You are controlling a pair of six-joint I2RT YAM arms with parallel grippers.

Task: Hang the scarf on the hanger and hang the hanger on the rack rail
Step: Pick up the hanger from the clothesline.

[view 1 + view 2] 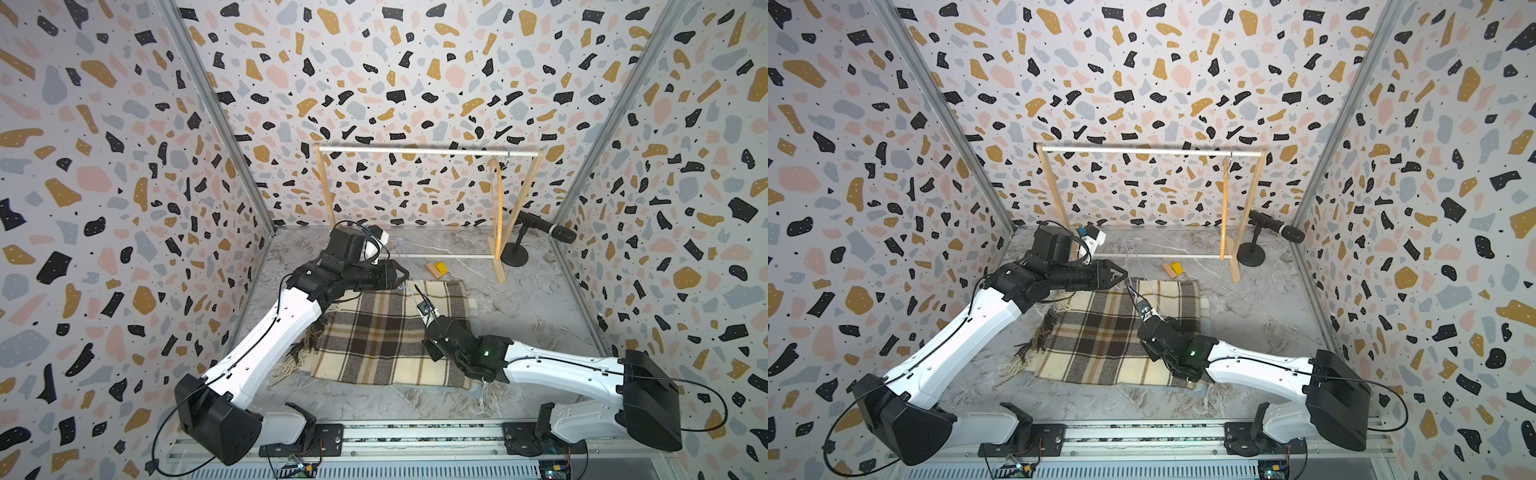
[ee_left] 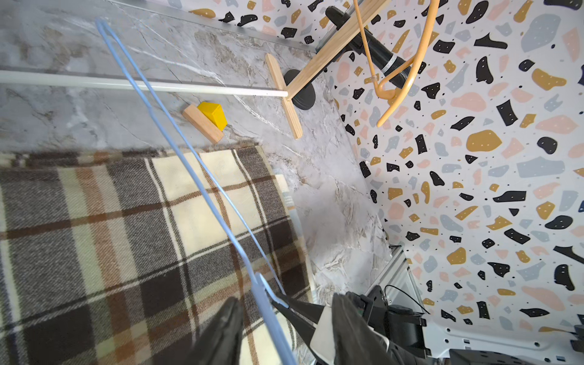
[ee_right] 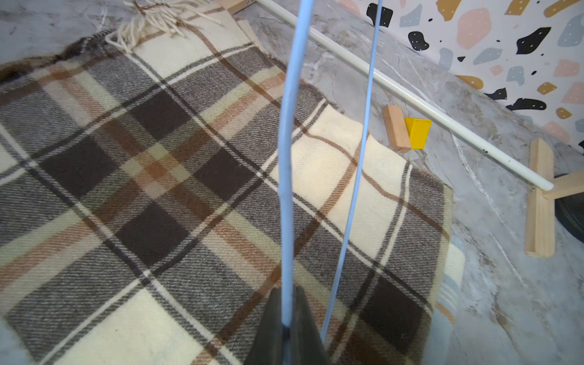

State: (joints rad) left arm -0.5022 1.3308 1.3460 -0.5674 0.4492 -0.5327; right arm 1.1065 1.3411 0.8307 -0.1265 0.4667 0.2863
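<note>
The plaid scarf (image 1: pixel 386 336) lies flat on the marble table, brown and cream with fringed ends. A thin light-blue wire hanger (image 3: pixel 283 158) slants up over its far edge. My right gripper (image 3: pixel 287 289) is shut on one wire of the hanger, above the scarf's right part. My left gripper (image 2: pixel 287 298) reaches in from the left at the scarf's far edge. Its jaws stand on either side of the hanger (image 2: pixel 178 148), with a gap showing on both sides. In both top views the two grippers meet near the scarf's far edge (image 1: pixel 420 299).
A wooden rack with a white top bar (image 1: pixel 428 152) stands at the back, an orange hanger (image 1: pixel 496 199) hanging at its right end. A black microphone on a stand (image 1: pixel 540 226) sits just to the right of the rack's right leg. A wooden block and a yellow block (image 1: pixel 436 269) lie just beyond the scarf.
</note>
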